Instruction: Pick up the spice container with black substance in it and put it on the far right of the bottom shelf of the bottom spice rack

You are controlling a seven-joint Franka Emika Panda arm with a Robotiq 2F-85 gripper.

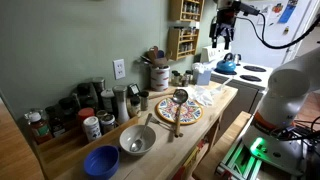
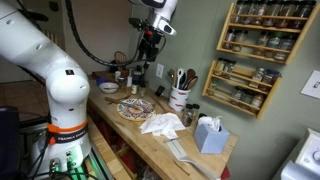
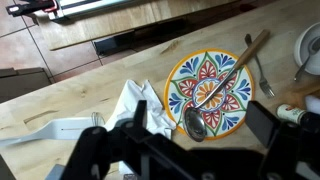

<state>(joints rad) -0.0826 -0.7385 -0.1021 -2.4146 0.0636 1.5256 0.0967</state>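
Hovering — claw (image 2: 146,52) agape | bottom spice rack (image 2: 240,90) well apart

In an exterior view the camera stands at one end of the counter (image 1: 170,140) and looks along it to the distant spice racks (image 1: 183,42). In an exterior view from the opposite end, those racks (image 2: 243,88) hang close. The wrist view looks steeply down from close above, and all three share the painted plate (image 3: 208,85).
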